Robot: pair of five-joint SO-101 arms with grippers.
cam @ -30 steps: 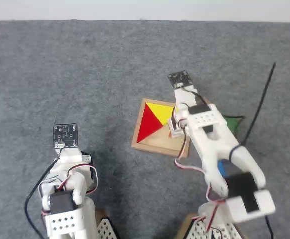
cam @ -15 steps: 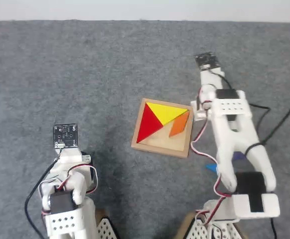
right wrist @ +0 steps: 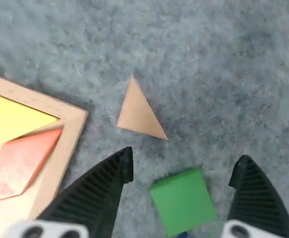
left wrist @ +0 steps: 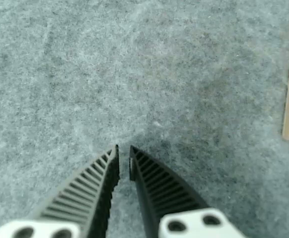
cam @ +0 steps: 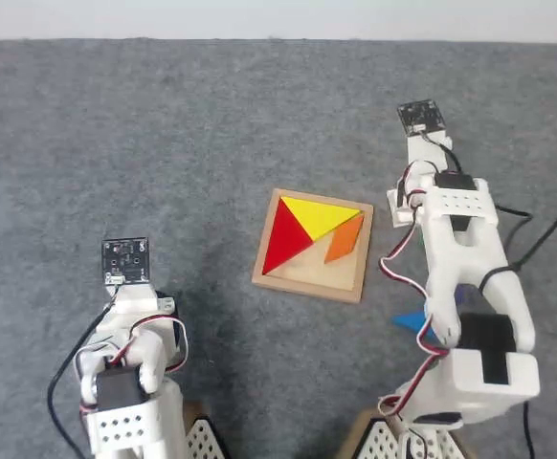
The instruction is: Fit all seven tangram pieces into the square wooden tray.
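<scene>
- A robotics test bench, by the look of it: grey felt mat (cam: 164,124) spread as the work surface.
- Small white left arm (cam: 130,373) and right arm (cam: 460,277), loose wires (cam: 385,265) on show.

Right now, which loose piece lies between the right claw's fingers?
The green square, framed by the open right claw; the tan triangle lies farther out, beside the tray corner.

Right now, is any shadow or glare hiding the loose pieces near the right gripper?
Right wrist view: no glare; soft shadows only along the tray rim and beside the tan triangle; the green square, framed by the open right gripper, is evenly lit. High view: even light, no glare, but the right arm covers those pieces.
</scene>
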